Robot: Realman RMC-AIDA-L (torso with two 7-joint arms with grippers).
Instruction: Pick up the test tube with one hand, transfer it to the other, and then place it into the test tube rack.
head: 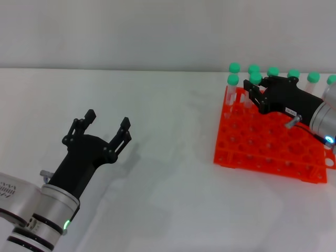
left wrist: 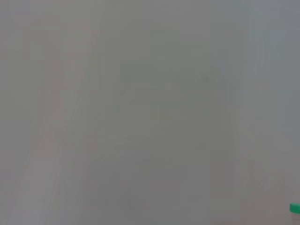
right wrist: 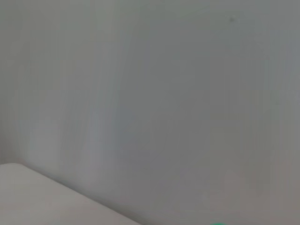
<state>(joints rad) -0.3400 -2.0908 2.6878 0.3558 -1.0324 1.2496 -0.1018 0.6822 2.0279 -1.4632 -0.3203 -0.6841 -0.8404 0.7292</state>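
Note:
The orange test tube rack (head: pixel 265 144) stands at the right of the white table. My right gripper (head: pixel 255 88), black with a white label, reaches over the rack's back left part and is shut on the test tube (head: pixel 255 79), held upright with its green cap above the fingers. Its lower end is at the rack's holes; I cannot tell how deep it sits. My left gripper (head: pixel 107 125), black with a green-ringed silver wrist, is open and empty over the bare table at the left. A green cap edge (left wrist: pixel 295 208) shows in the left wrist view.
Several other green-capped tubes (head: pixel 293 74) stand in the rack's back row, and one (head: pixel 232 80) stands at its back left corner. The wall rises behind the table. The right wrist view shows only wall, a table edge (right wrist: pixel 47 187) and a green cap edge.

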